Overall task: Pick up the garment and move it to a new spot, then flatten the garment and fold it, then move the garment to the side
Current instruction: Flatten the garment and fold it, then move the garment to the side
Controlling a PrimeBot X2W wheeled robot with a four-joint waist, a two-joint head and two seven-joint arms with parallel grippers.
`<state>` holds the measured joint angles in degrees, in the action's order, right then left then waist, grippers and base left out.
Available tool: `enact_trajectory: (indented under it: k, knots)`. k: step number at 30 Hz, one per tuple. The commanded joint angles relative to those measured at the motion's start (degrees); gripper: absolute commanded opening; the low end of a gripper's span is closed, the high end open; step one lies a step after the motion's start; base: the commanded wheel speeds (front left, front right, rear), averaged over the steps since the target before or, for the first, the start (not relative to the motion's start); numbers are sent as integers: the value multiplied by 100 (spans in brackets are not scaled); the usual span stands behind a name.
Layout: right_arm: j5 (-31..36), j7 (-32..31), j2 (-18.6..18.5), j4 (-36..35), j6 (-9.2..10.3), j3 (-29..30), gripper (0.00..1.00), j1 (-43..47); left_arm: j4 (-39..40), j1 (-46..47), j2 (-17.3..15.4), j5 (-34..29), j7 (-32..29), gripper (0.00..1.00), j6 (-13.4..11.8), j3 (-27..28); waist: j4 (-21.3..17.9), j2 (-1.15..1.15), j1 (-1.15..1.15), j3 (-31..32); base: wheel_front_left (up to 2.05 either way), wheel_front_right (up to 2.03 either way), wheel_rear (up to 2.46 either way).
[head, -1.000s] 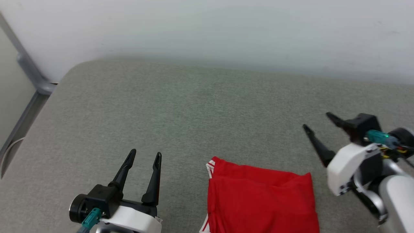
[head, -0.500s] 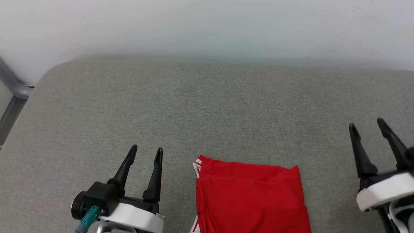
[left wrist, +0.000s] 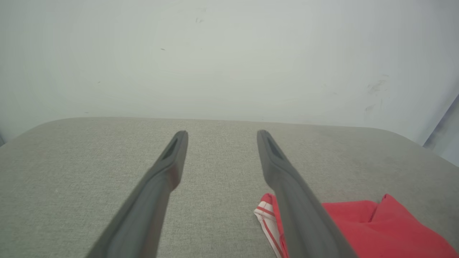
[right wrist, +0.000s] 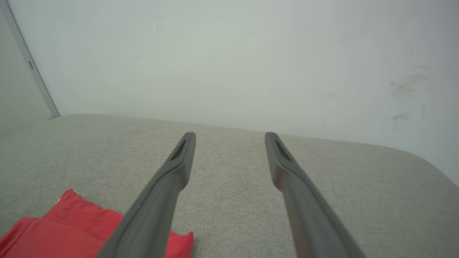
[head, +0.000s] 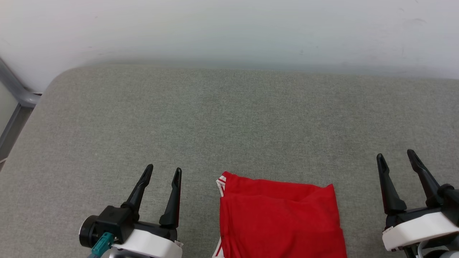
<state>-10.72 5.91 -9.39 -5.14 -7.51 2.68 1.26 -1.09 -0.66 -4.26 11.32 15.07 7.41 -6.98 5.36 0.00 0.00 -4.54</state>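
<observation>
Flanking the folded garment (head: 279, 222), both tools stand spread wide and empty.
It lies on the grey tabletop (head: 229, 118) close to the robot, between the left tool (head: 163, 168) and the right tool (head: 395, 154). Its striped-trim corner faces the left tool, which looks slightly nearer for a sideways move.

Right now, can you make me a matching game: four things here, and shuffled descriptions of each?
1. garment
2. left gripper
3. right gripper
4. wall

a. open, lower right of the head view
b. red, folded, lying on the grey cushion
c. open, lower left of the head view
d. pale, behind the grey cushion

Pairs: 1-b, 2-c, 3-a, 4-d.
</observation>
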Motion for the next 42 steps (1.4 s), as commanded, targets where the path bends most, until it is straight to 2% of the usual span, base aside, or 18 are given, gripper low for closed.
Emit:
enact_trajectory:
  k: [1, 9, 14, 20, 26, 31, 39, 40, 41, 42]
  knots:
    - [25, -31, 8, -7, 5, -12, 100, 18, 14, 1, 20, -14, 12, 100, 11, 11, 9, 0, 0, 0, 0, 0, 0]
    - [-157, -520, -104, -89, 5, -135, 100, 100, 13, 77, 30, -21, 12, 100, 11, -5, 116, 0, 0, -70, 0, 0, 0]
    - [-439, -1647, -162, -147, 4, -387, 100, 259, -12, 122, 37, 13, 12, 100, 11, -23, 206, 0, 0, -192, 0, 0, 0]
    - [-857, -3225, 14, -406, 4, -402, 100, 520, -56, 223, 48, 28, 12, 100, 11, -79, 329, 0, 0, -380, 0, 0, 0]
    - [-661, -4589, 218, -601, 4, -148, 100, 706, -78, 322, 55, 0, 12, 100, 11, -162, 455, 0, 0, -601, 0, 0, 0]
    - [-449, -4981, 349, -536, 4, -117, 100, 566, -78, 411, 63, 4, 12, 100, 11, -227, 542, 0, 0, -774, 0, 0, 0]
    - [-471, -5151, 340, 143, 4, -405, 100, 295, -118, 594, 62, -3, 12, 100, 11, -331, 618, 0, 0, -1003, 0, 0, 0]
    - [-436, -5133, 308, 251, 4, -414, 60, 265, -137, 618, 54, 8, 12, 100, 11, -363, 633, 0, 0, -1020, 0, 0, 0]
    - [-406, -5110, 286, 345, 4, -436, 0, 230, -156, 631, 39, 12, 12, 100, 11, -399, 642, 0, 0, -1030, 0, 0, 0]
    - [-378, -5096, 264, 433, 5, -478, 0, 194, -170, 650, 29, 11, 12, 100, 11, -419, 648, 0, 0, -1038, 0, 0, 0]
